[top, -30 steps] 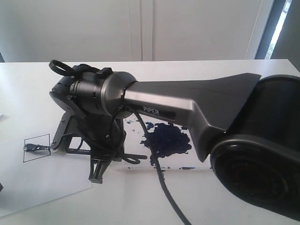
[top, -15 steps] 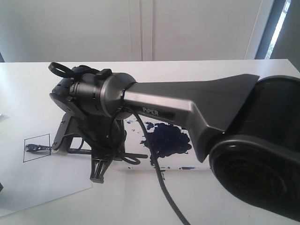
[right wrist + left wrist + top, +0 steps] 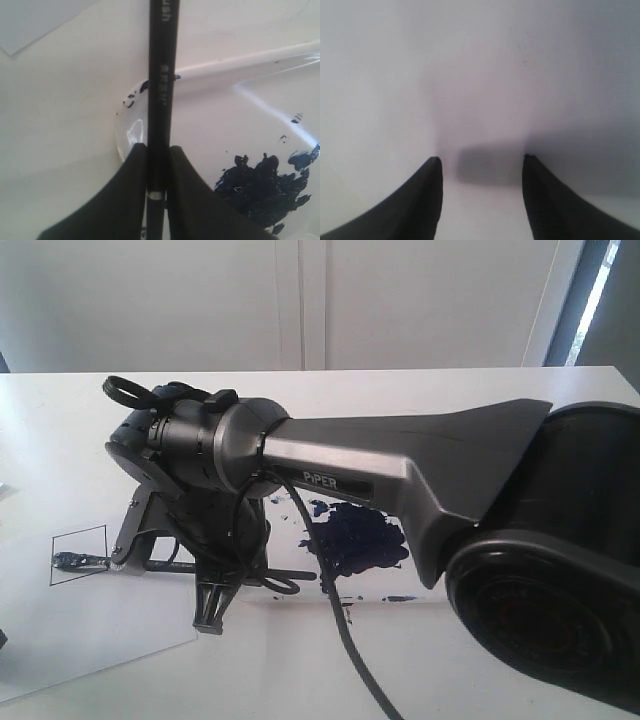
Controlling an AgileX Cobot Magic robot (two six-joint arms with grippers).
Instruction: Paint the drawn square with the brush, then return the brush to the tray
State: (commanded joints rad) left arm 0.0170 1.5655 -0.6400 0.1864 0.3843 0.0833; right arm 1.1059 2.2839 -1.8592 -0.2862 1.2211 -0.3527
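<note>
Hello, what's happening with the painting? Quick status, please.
Right gripper shut on the brush, tip inside the drawn square, dark bristles there. Left gripper open, empty. Black cable drapes over the tray; nothing blocks the square.

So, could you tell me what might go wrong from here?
The brush in the right tool has its tip low in the drawn square, close to the outline, so a stroke may smear outside. The cable hangs in front of the paint blob in the tray and might drag paint.

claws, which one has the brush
The right claw, clamped on the brush; the left claw stands open with nothing between its tips.
</note>
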